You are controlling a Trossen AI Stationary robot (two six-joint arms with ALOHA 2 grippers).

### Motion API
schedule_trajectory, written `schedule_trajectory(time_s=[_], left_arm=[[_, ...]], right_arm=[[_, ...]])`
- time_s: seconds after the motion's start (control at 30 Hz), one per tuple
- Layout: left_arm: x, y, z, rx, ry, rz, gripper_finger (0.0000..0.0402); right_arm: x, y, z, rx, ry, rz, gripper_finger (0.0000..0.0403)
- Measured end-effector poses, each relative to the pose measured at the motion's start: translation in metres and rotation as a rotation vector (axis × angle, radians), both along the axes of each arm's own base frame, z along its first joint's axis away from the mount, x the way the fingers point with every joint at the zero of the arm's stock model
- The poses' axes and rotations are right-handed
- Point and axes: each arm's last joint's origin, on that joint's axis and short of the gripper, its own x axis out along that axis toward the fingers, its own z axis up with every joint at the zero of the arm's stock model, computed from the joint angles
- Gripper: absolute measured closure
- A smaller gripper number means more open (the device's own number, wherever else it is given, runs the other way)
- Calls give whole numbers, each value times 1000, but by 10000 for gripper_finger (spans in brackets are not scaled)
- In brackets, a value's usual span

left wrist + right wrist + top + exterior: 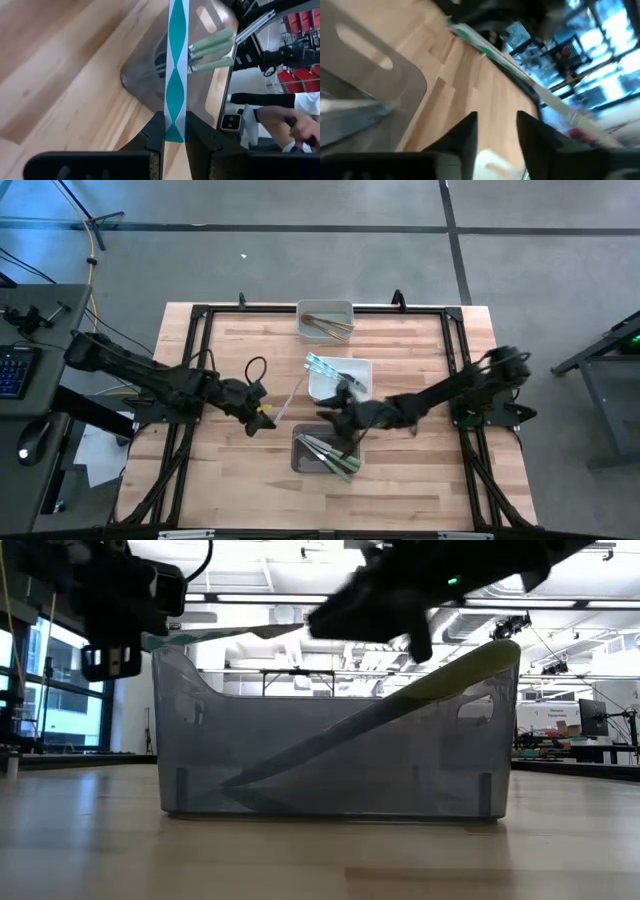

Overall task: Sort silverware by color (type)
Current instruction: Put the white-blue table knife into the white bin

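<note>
My left gripper [262,417] [174,135] is left of the near grey bin [297,455] and is shut on a thin piece of silverware [285,400] [215,635] with a teal-and-white patterned handle. That bin holds green-handled pieces [335,457] [212,47]. One of them [470,670] leans on the bin's rim. My right gripper [335,417] [496,132] hovers open between the near bin and the middle white bin [362,370], with nothing between its fingers. Light blue pieces [322,365] lie in the white bin, and tan wood-coloured ones [325,327] in the far bin. My left gripper pinches the free end of the teal-and-white handle [174,127] between its two fingers. The piece runs at a steep angle to the fingers, not along them. The fingers come tipped well down from the table's left, slanting toward the far side. The piece is lifted clear of the table and lies nearly level.
Three bins stand in a row down the table's middle: far bin [325,308], white middle bin, near grey bin [330,755]. Bare wood lies to the left and right of them. A black frame [195,330] runs round the table's edges. A person's arm [280,115] shows beyond the table.
</note>
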Motion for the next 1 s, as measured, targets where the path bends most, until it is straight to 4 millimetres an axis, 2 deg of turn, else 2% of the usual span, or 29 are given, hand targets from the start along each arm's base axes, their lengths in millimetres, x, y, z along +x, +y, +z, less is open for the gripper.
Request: schedule_trajectory(time_s=[0.17,0.33,0.43,0.6,0.7,1.0], left_arm=[[3,6,2,33,-44,2,366],[6,8,5,45,-87,-10,366],[6,10,6,44,-94,-15,366],[6,10,6,50,-97,-18,366],[7,10,7,49,-107,-19,366],[9,9,10,29,-143,-29,366]], right_arm=[[39,24,-14,-374,86,-72,239],[74,40,-23,-647,135,-181,232],[87,45,-28,-792,120,-205,235],[94,47,-33,-987,16,-235,261],[96,45,-38,-1077,14,-242,279],[100,36,-40,-1085,34,-227,300]])
